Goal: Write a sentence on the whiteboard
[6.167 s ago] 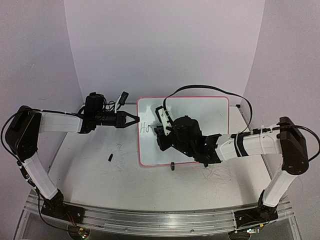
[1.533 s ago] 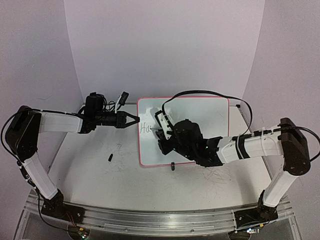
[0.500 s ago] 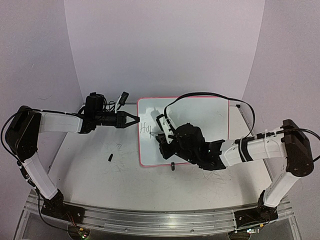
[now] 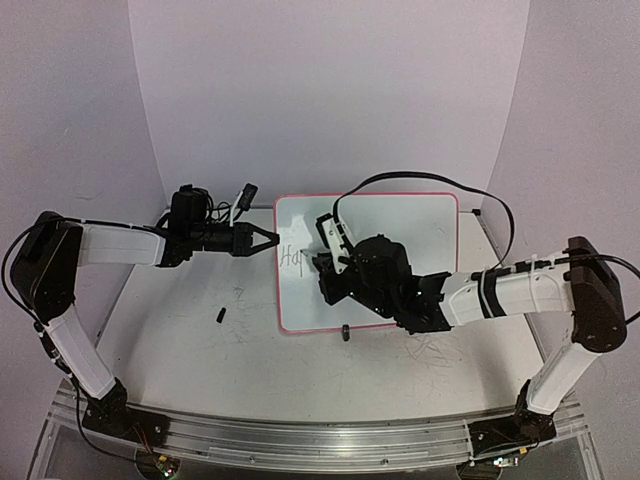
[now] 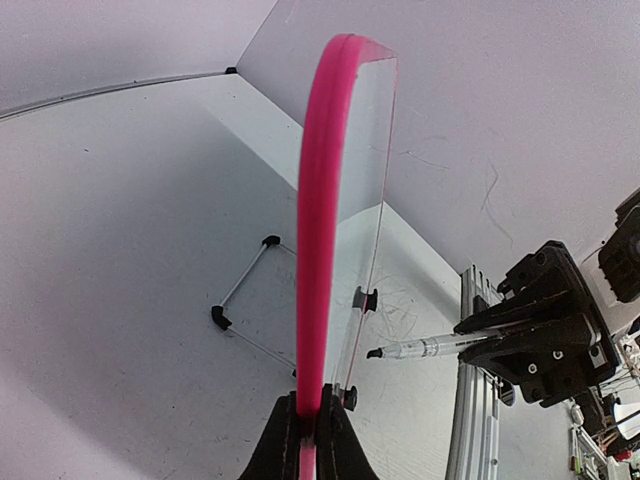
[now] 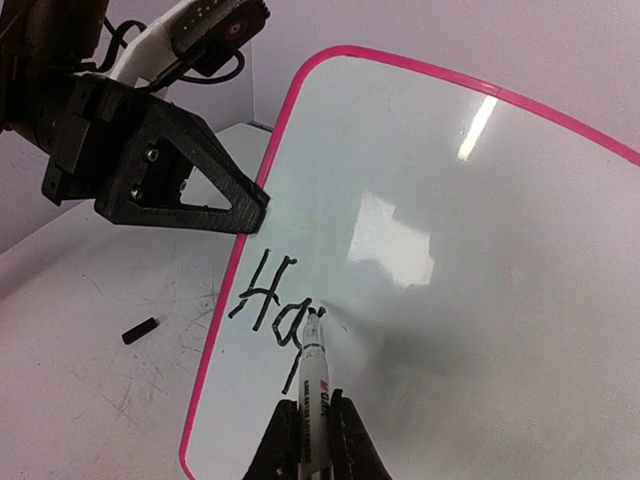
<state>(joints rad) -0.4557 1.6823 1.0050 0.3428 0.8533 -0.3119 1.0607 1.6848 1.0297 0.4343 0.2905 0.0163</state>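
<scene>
The whiteboard (image 6: 450, 230) is seen as a smooth, glossy panel in which bright patches of light are mirrored. Its rim (image 5: 318, 200) is formed of smooth pink plastic with a slight sheen. The sentence (image 6: 262, 305) is laid down in flat black ink. The marker (image 6: 317, 395) is made with a pale plastic barrel, partly clear, and a printed label. The fingers (image 6: 180, 175) of the left gripper (image 4: 272, 240) are shown as matt black plastic, and those of the right gripper (image 6: 305, 440) are finished alike. The table (image 4: 180, 350) is surfaced in matt white and scuffed with grey marks. The rail (image 4: 300, 435) at its near edge is made of brushed metal. The arm shells (image 4: 120, 243) are moulded in smooth white plastic.
</scene>
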